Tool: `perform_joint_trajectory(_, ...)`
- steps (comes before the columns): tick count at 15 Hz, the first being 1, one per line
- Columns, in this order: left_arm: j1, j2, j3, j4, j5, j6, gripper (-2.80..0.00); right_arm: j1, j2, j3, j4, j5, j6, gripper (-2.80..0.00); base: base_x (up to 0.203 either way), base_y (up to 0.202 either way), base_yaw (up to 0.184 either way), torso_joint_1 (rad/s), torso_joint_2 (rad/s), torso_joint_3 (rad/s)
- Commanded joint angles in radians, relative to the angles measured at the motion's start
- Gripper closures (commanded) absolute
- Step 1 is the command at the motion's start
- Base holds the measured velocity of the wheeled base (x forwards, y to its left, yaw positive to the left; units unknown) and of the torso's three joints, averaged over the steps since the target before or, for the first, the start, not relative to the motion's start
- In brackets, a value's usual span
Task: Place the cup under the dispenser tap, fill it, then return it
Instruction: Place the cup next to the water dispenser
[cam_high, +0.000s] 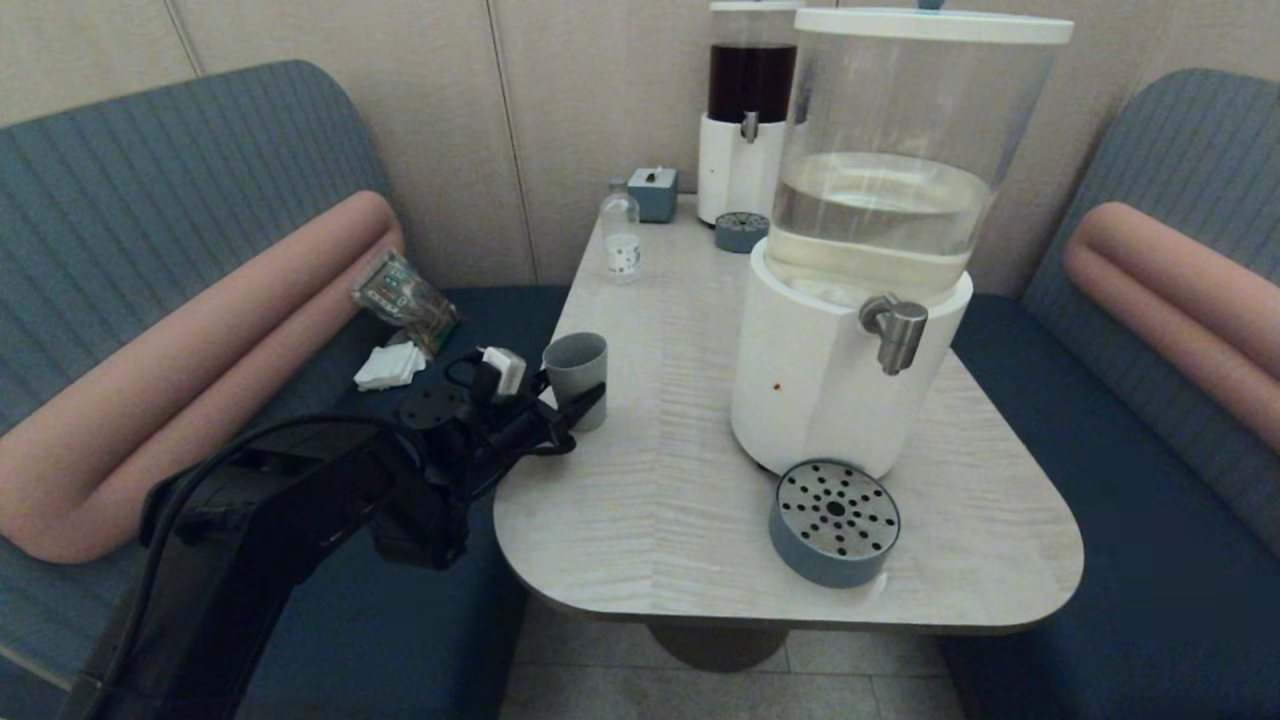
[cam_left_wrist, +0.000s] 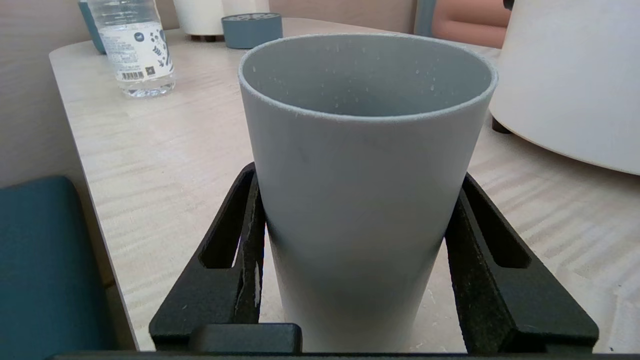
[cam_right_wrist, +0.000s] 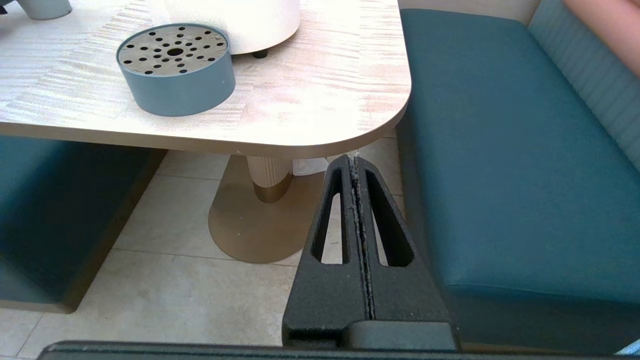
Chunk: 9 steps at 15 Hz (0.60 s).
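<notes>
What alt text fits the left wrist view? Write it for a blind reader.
The left end effector has the upright, empty grey-blue cup between its open black fingers on the pale wooden table. A small labelled bottle stands behind, and the dispenser's white base sits beside the cup.

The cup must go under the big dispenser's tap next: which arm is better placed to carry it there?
Left. The left gripper has its fingers on both sides of the cup. The right gripper is shut and hangs below the table edge, away from the cup.
</notes>
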<state>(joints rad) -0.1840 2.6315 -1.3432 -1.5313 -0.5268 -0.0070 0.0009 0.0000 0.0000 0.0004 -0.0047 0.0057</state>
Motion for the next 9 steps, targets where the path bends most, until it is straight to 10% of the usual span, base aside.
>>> perform_joint_trajectory(1, 0.0, 0.012, 0.002, 0.001, -0.004, 0.005, -2.8, 0.001, 0.0, 0.002, 0.001, 0.0, 0.0, 0.0, 0.0, 0.0, 0.0, 0.0, 0.0, 0.0)
perform_joint_trajectory(9, -0.002, -0.064, 0.102, 0.001, -0.004, 0.012, -2.8, 0.001, 0.001, 0.002, 0.0, 0.0, 0.0, 0.0, 0.0, 0.0, 0.0, 0.0, 0.0, 0.0)
